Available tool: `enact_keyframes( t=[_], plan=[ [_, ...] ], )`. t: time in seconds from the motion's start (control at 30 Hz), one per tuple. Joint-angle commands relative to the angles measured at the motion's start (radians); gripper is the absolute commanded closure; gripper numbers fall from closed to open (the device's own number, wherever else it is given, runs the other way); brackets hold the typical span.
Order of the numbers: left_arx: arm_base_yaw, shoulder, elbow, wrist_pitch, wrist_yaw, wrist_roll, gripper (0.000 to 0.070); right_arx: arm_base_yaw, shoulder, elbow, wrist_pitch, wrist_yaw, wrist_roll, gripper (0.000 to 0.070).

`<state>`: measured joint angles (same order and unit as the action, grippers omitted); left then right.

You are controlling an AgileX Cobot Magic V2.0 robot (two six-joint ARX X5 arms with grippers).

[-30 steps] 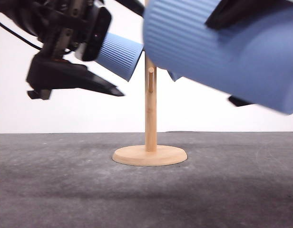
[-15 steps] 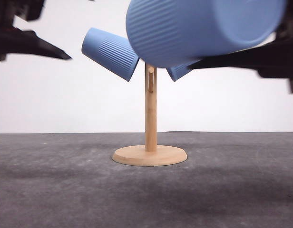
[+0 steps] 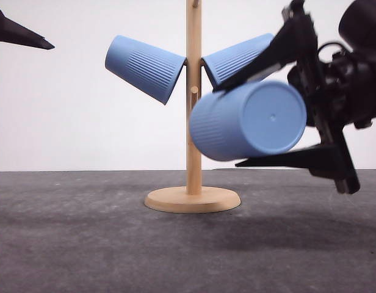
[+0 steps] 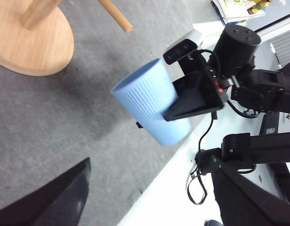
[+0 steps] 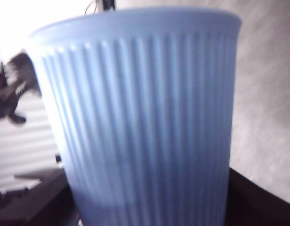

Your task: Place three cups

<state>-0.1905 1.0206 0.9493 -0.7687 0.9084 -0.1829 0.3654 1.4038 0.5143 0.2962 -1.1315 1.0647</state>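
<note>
- The dark grey desk point(image 3: 66, 244) is carrying a light wooden peg stand with a round base point(image 3: 193, 199) near its middle.
- The right gripper point(image 3: 227, 125) is clamping the third light-blue ribbed plastic cup point(image 3: 248, 121) sideways beside the post, its rim facing the free peg point(image 3: 193, 90).
- Two matching cups are hanging on upper pegs, left point(image 3: 145, 67) and right point(image 3: 234, 58).
- The left gripper point(image 4: 149, 197) is standing wide and empty.
- Risk: a misaligned rim could strike the post, tipping the stand or dislodging the hung cups.
</note>
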Motion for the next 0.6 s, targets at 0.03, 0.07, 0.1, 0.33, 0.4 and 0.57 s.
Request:
enact_keyframes(
  t=[0.03,0.07,0.1,0.33,0.4,0.57],
  plan=[
    [0.006,0.006,0.023,0.003,-0.007,0.013,0.0214,0.006,0.040,0.029,0.091,-0.003,0.114,0.0302],
    [0.007,0.006,0.023,0.003,-0.013,0.013,0.0214,0.006,0.042,0.034,0.138,-0.003,0.163,0.0302],
    [0.008,0.006,0.023,0.003,-0.019,0.013,0.0214,0.007,0.042,0.038,0.186,0.000,0.212,0.0301],
    [0.008,0.006,0.023,0.003,-0.025,0.014,0.0214,0.007,0.054,0.072,0.475,0.049,0.551,0.0301],
    [0.008,0.006,0.023,0.003,-0.025,0.014,0.0214,0.014,0.054,0.077,0.478,0.085,0.583,0.0301],
    [0.008,0.006,0.023,0.003,-0.025,0.014,0.0214,0.034,0.061,0.077,0.477,0.120,0.603,0.0301]
  ],
)
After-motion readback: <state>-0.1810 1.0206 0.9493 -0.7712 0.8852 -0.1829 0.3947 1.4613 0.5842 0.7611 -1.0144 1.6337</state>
